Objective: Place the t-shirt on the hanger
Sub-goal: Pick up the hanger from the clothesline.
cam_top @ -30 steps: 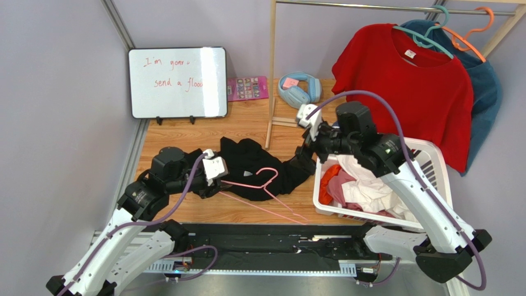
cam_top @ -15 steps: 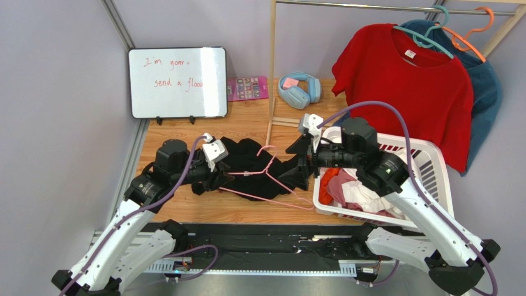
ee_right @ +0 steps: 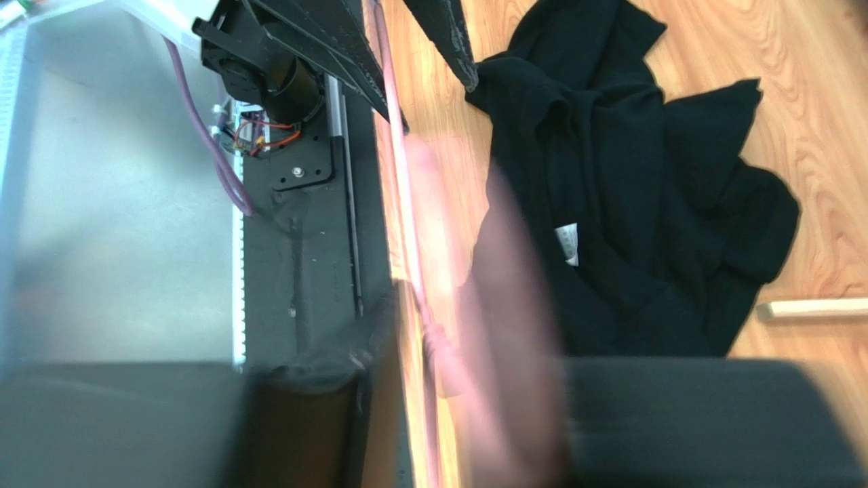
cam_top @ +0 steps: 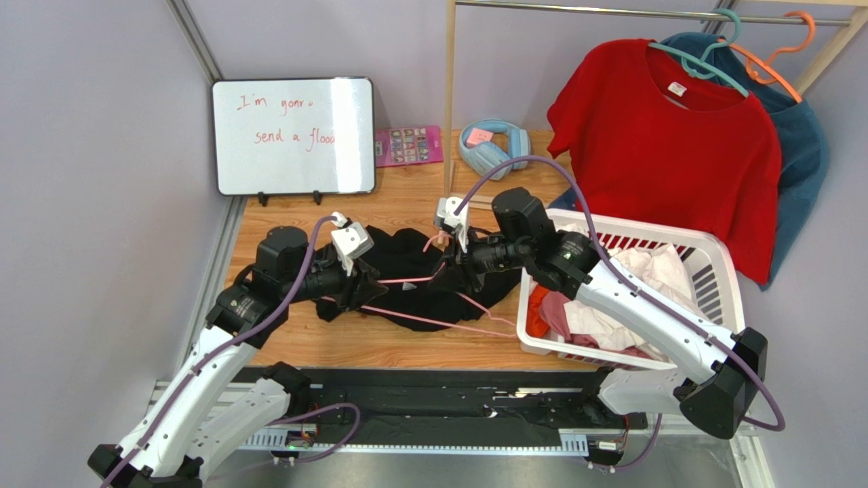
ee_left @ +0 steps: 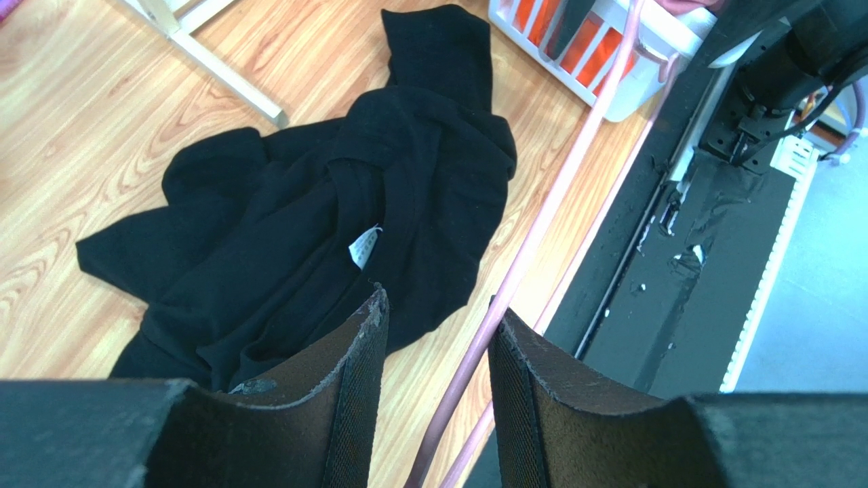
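A whiteboard (cam_top: pixel 293 135) stands well to the left of the white slatted basket (cam_top: pixel 693 236), at the back of the pale wood-grain table (cam_top: pixel 408 203). Also left of the basket, the left gripper (ee_left: pixel 438 305) hangs over the near edge of the t-shirt (cam_top: pixel 405 256). This is a soft black heap, crumpled and folded over itself, lying on the table just beside the basket's left wall. The gripper's dark ridged fingers (ee_left: pixel 357 397) stand a little apart, with more room between them than the wire needs. The thin pink hanger (ee_left: pixel 555 193) runs up through that gap, brushing the tip of the right-hand finger. From above, its triangular frame stretches over the shirt towards the basket's near left corner. The wrist cameras show the white neck label (ee_left: pixel 364 247) in a fold of the cloth, below and beyond the left fingertips. The right gripper (ee_right: pixel 479 376) sits over the end of the shirt nearest the basket. Its own camera shows the fingers a little apart, with the hanger a pink blur between them. Whether it touches either finger cannot be told. A red shirt (cam_top: pixel 667 153) hangs behind the basket.
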